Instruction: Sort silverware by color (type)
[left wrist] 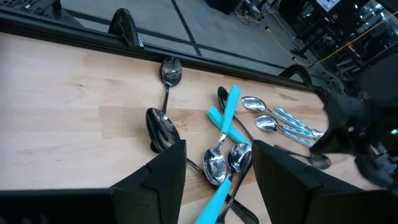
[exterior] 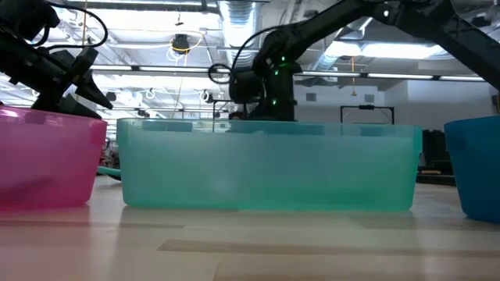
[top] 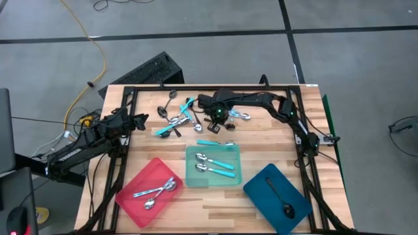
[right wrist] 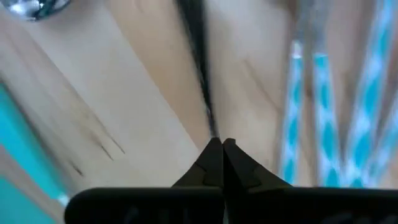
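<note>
A: Where's the right gripper (right wrist: 217, 144) rn?

B: Down at the far-middle pile. Jaws pinched tight, tips together above a dark spoon, near its neck. It hasn't gripped that thin handle yet.

A: Which way does the handle run?

B: In the wrist view it runs straight ahead from the fingertips, so its long axis is in line w/ the gripper. Turquoise-handled spoons (right wrist: 311, 106) lie just beside it, roughly parallel. Risk is dragging one along.

A: Left arm?

B: Left gripper (left wrist: 214, 168) hovers by the left edge of the table, fingers spread, holding nothing. It faces the mixed pile (top: 177, 117) of silver, turquoise and dark spoons.

A: Where does a dark one go?

B: Blue tray (top: 261, 189), near-right, already holds one dark spoon (top: 279, 196). The right arm is the nearer one. The teal tray (top: 191, 171) has turquoise-handled spoons, the red tray (top: 140, 179) silver ones.

A: So next?

B: Prob open the jaws, close them on the spoon, then swing toward the near-right.
</note>
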Tool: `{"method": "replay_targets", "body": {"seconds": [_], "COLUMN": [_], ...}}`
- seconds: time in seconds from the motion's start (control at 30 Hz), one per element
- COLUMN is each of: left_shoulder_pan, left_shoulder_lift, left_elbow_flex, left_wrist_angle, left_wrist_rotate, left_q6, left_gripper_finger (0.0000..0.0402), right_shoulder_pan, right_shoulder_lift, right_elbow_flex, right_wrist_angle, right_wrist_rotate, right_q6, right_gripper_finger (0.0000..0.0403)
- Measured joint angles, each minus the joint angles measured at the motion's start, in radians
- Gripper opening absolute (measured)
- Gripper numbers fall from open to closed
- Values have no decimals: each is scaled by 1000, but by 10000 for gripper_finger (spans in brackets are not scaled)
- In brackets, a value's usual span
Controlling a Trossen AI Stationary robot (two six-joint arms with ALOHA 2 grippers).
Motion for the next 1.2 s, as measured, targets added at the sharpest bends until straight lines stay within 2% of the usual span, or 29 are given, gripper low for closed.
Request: {"method": "replay_targets", "body": {"seconds": [0.23, 0.6, 0.73, 1.03, 1.2], "left_shoulder_pan": [0, 0, 0, 0, 0], "left_shoulder_lift": [0, 0, 0, 0, 0], "left_elbow_flex": [0, 0, 0, 0, 0], "left_wrist_angle": [0, -9, -9, -8, -8], "left_wrist_rotate": [-1, 0, 0, 0, 0], "left_q6": [1, 3, 3, 10, 2], "left_gripper_finger": [167, 167, 167, 167, 167], "right_shoulder_pan": [1, 9, 11, 8, 9], "right_shoulder_lift": [-13, -16, -16, -24, -24], "right_elbow_flex": [29, -14, -83, -182, -186], "right_wrist_angle": [-27, -60, -31, 34, 54], "right_wrist_rotate": [3, -28, -31, 0, 0], "right_q6": [-4, -37, -48, -61, -60], "right_gripper_finger": [23, 178, 217, 221, 196]}}
